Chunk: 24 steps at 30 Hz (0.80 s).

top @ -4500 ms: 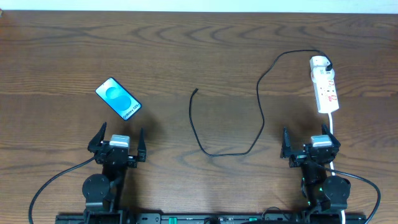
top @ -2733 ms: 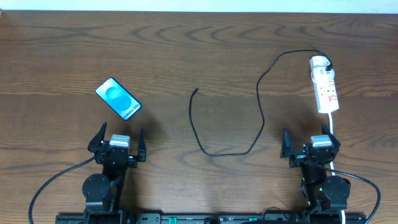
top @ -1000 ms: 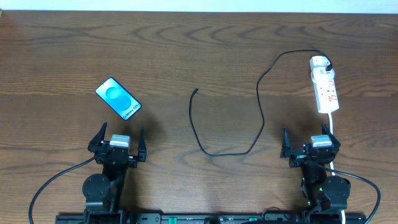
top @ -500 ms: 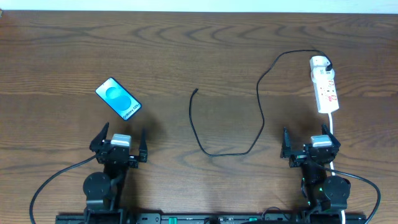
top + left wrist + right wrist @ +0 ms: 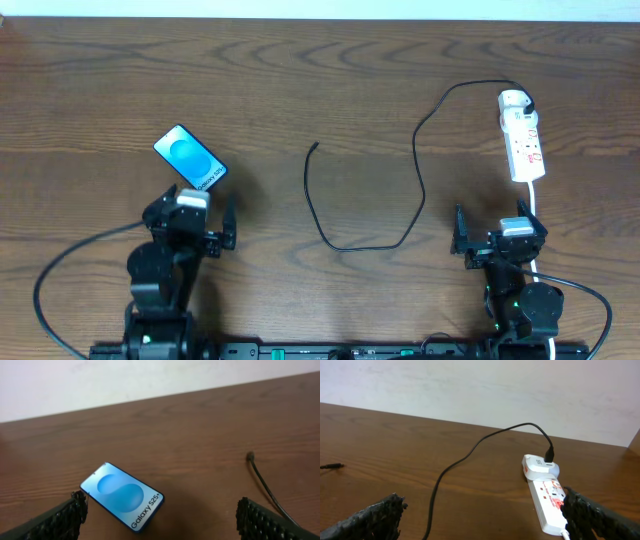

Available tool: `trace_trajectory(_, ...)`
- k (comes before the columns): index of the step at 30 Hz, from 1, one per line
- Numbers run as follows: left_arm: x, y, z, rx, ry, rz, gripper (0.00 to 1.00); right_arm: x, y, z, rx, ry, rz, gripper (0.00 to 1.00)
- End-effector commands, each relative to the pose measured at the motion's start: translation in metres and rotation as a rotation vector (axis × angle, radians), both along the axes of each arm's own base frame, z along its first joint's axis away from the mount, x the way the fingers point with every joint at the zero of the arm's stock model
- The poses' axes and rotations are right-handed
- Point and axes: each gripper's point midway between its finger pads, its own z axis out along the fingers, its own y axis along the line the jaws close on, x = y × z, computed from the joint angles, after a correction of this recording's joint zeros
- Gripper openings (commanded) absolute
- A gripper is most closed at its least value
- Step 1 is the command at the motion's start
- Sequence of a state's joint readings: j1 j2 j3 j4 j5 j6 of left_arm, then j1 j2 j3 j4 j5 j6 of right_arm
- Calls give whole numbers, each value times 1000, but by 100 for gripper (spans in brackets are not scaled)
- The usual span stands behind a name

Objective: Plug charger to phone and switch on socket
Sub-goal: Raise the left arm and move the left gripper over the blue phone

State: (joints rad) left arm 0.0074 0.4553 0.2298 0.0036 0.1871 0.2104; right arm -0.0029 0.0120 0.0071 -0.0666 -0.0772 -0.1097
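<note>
The phone (image 5: 190, 159) lies flat and slanted at the left, its blue screen reading "Galaxy S25+". In the left wrist view the phone (image 5: 122, 497) sits just ahead of the left finger. My left gripper (image 5: 192, 205) is open and empty, right in front of the phone. The charger is a thin black cable with its free tip (image 5: 315, 148) at mid-table. It loops round to a white adapter on the socket (image 5: 523, 138). My right gripper (image 5: 498, 225) is open and empty, near the socket's front end (image 5: 550, 502).
The socket's white cord (image 5: 536, 205) runs toward the front past the right gripper. The charger's loop (image 5: 345, 248) lies between the two arms. A pale wall (image 5: 480, 390) stands behind the table's far edge.
My left arm has moved forward toward the phone, with the gripper still open. The right arm, cable, phone and socket have not moved.
</note>
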Motion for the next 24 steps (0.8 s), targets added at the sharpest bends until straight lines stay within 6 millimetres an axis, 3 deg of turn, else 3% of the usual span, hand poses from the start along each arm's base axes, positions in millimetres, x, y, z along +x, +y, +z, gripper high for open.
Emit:
trace_trajectory(1,11,-8,15,-21,18,-43,96,0,1,-1,11,1,2,99)
trace_trajectory(11,40,-20,21,-97,157,-92,97,0,1,-1,11,1,2,99)
trace_trajectory(24,60,-24,28,-120,385,-103,97,0,1,-1,11,1,2,99)
